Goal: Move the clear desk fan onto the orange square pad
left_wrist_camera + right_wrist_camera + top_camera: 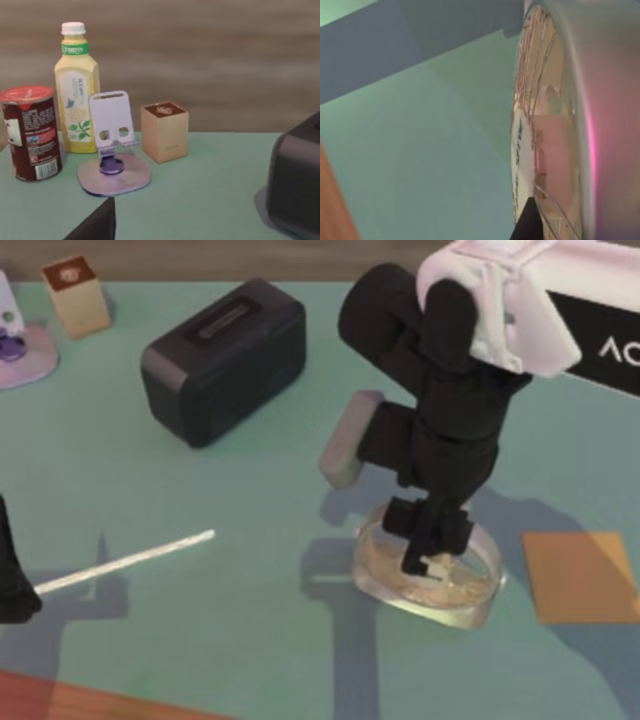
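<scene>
The clear desk fan (pixel 430 575) rests on the green table right of centre, a round translucent shell with tan blades inside. My right gripper (pixel 432 552) comes straight down onto it and is shut on its rim. Up close, in the right wrist view, the fan (pixel 545 125) fills one side, and one dark fingertip (pixel 525 225) presses against its face; the other finger is hidden behind it. The orange square pad (pixel 580 576) lies flat just right of the fan, uncovered. My left gripper (pixel 18 592) is parked at the table's left edge, open and holding nothing.
A black rounded box (pixel 225 360) sits at the back left. The grey rounded piece is part of the right arm's wrist. A white stick (pixel 125 560) lies at the left. A tan wooden block (pixel 75 295), purple phone stand (pixel 112 167), red can (pixel 30 132) and yellow bottle (pixel 76 87) crowd the far left corner.
</scene>
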Controlling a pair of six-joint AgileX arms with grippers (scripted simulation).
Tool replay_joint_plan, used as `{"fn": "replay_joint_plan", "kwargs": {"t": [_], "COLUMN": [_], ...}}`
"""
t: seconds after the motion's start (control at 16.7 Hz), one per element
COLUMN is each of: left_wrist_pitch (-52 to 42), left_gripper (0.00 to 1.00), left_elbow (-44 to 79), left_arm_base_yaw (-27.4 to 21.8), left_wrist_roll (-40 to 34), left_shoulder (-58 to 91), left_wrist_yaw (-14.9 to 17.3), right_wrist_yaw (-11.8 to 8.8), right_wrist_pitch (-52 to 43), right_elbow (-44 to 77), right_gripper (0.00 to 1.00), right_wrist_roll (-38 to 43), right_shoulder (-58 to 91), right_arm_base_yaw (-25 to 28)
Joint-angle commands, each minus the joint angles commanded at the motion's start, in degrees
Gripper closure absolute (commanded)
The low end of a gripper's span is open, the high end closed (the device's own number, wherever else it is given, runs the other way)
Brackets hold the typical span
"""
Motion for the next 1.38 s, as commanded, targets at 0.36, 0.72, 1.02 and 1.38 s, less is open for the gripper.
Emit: {"fn": "replay_joint_plan", "kwargs": {"t": [0.36,0.72,1.02,1.38], "left_wrist_pitch": [0.0,0.0,0.0,0.0], "left_gripper": [0.0,0.0,0.0,0.0], "left_elbow": [0.0,0.0,0.0,0.0], "left_arm_base_yaw": [0.0,0.0,0.0,0.0], "left_wrist_roll": [0.0,0.0,0.0,0.0], "left_shoulder": [0.0,0.0,0.0,0.0], "left_wrist_yaw": [0.0,0.0,0.0,0.0], "right_wrist_yaw": [0.0,0.0,0.0,0.1], "right_wrist_pitch": [-4.0,-11.5,-11.3,-10.2], "right_elbow": [4.2,11.7,11.1,4.0], "right_gripper": [1.0,1.0,1.0,1.0], "right_wrist_roll": [0.2,-0.1,-0.7,-15.9], "right_shoulder": [0.1,0.2,-0.1,-5.5], "right_arm_base_yaw": [-0.1,0.3,-0.2,-7.8]}}
